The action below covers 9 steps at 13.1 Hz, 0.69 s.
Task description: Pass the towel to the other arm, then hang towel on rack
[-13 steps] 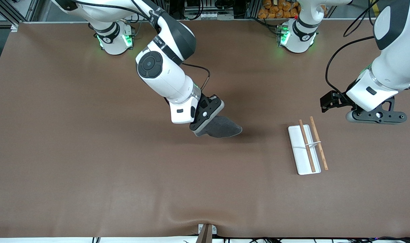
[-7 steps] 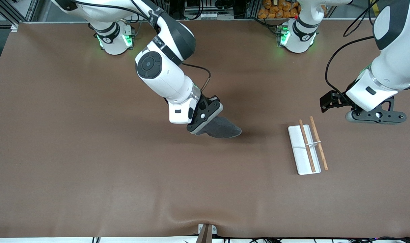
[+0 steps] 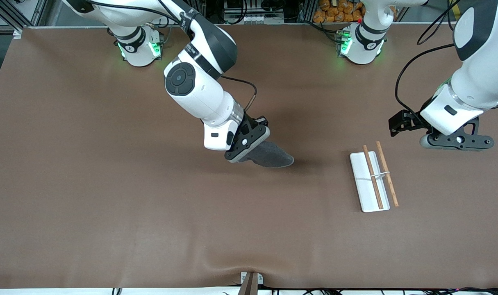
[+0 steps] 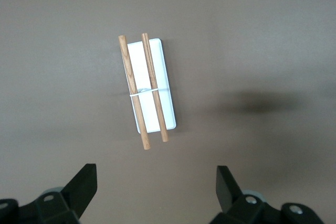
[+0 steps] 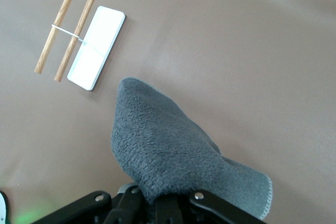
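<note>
Fuzzy dark-grey towel point(image 5: 168, 145) pinched in closed right gripper point(image 3: 244, 143) mid-table; left gripper point(image 4: 157, 192) gaping empty above white-tray, wooden-rod rack point(image 3: 371, 180).

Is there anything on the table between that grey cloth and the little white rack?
Nothing: only bare brown table lies between the towel and the rack, in the front view.

The right gripper point(image 3: 249, 153) has stayed in about the same place in the front view. The towel point(image 3: 269, 155) clamped in it hangs over the table point(image 3: 109, 184).
</note>
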Each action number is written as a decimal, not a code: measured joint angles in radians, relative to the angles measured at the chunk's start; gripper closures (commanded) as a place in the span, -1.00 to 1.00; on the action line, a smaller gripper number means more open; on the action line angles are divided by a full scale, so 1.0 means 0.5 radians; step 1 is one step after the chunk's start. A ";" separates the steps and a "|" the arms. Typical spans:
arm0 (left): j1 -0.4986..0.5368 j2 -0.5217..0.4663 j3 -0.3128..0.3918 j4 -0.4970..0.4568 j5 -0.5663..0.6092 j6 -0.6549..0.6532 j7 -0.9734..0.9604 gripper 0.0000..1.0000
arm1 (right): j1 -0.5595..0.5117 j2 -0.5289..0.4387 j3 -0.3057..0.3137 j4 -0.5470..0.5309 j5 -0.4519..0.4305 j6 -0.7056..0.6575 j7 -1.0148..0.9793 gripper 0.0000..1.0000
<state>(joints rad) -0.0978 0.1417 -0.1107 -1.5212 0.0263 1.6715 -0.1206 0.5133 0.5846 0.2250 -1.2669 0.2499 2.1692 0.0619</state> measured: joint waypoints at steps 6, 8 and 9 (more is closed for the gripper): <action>0.019 -0.025 0.005 0.006 0.000 0.000 0.005 -1.00 | -0.062 -0.013 -0.003 0.008 0.195 0.000 0.097 1.00; 0.020 -0.025 0.008 0.006 0.000 0.000 0.005 -1.00 | -0.075 -0.017 -0.002 0.009 0.209 -0.003 0.100 1.00; 0.020 -0.025 0.008 0.006 0.000 0.000 0.005 -1.00 | -0.075 -0.018 -0.002 0.009 0.211 -0.003 0.103 1.00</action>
<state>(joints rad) -0.0880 0.1291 -0.1068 -1.5183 0.0263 1.6715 -0.1183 0.4758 0.5758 0.2239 -1.2627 0.3552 2.1679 0.1133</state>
